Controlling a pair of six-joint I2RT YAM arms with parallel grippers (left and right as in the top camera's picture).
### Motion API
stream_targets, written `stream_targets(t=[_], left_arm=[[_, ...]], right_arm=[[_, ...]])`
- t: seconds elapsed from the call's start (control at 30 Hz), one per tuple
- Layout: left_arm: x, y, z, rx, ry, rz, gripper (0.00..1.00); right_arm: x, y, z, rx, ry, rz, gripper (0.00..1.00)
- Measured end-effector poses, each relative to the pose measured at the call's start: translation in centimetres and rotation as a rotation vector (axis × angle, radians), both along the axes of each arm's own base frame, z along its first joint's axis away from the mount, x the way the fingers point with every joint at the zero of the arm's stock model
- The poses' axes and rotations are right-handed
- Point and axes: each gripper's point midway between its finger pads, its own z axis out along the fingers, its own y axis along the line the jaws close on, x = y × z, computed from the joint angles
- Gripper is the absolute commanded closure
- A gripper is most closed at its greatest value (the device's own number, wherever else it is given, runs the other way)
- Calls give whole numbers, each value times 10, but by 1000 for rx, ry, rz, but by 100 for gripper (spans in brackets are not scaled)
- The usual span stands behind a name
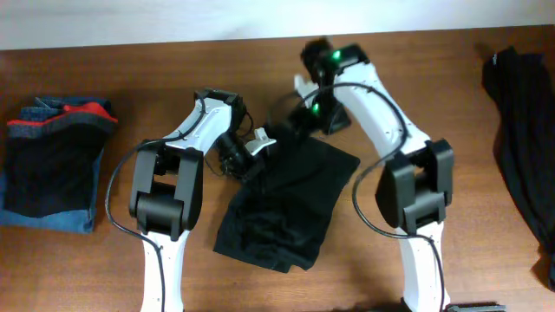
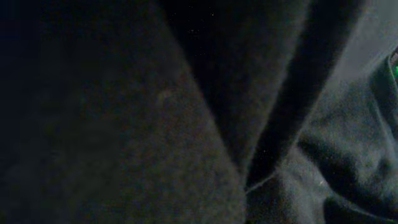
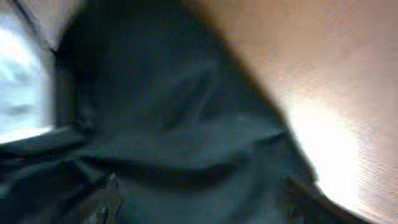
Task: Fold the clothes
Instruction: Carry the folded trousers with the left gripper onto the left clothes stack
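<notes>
Cloth at centre of table [image 1: 460, 95]: black garment [image 1: 286, 204], crumpled, lying between the two arms. Long axis on a diagonal, from far right down to near left, bulk of the fabric on the near side toward the arm bases. Far edge under both end effectors. At the far-left corner of the fabric, left gripper [image 1: 257, 146]; just beside it and a little farther back, right gripper [image 1: 299, 120]. Left one down at the cloth, right one higher above it.

Left wrist view filled with dark fabric [image 2: 124, 124], folds and a seam only, no fingers visible; cannot tell whether clamped or released. Right wrist view blurred, dark fabric [image 3: 174, 143] over wood, fingers not made out; likewise cannot tell.

Probable step: taking hold of the far edge with the left gripper, to lift the garment and carry it left. Risk of a bunched grab, given the creases.

At far left, folded stack [image 1: 52, 165], jeans below, dark piece with red trim on top. At right edge, second dark garment [image 1: 520, 139], unfolded, well apart, nearer the right arm
</notes>
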Motion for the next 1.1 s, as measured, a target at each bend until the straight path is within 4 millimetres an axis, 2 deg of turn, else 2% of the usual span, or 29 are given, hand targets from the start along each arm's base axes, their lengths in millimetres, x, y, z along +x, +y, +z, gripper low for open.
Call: stream_targets(t=[0.03,0.07,0.13,0.2,0.27,0.3,0.33,0.4,0.47,0.57,0.63,0.8,0.97,1.1], left_arm=[[2,4,0,15,-1,12,100],[10,13,0,55,-16,40,99],[29,36,2,131,-72,96,99],[45,54,8,190,-143,140,99],[64,73,22,246,-233,192,99],[80,91,39,300,-323,242,100],[85,97,47,317,-354,260,100],[97,119,87,382,-486,321,100],[98,131,111,416,-553,347,100],[99,157,142,496,-648,386,99],[99,182,159,577,-700,419,99],[99,227,173,730,-749,451,100],[101,246,182,783,-772,461,100],[112,262,209,788,-835,526,100]], right_arm=[[10,-4,23,13,-47,-16,11],[23,-17,54,26,-118,-45,9],[33,-33,80,28,-182,-80,7],[38,-59,104,7,-228,-131,7],[40,-82,123,-8,-271,-175,7],[42,-102,136,-21,-301,-216,7],[43,-109,139,-24,-311,-232,7],[47,-133,142,-43,-324,-280,7],[47,-144,143,-48,-326,-303,7],[47,-147,145,-50,-332,-309,8],[45,-147,150,-49,-343,-309,7],[44,-147,155,-46,-355,-309,7],[43,-147,156,-46,-356,-309,7],[42,-149,159,-52,-364,-314,7]])
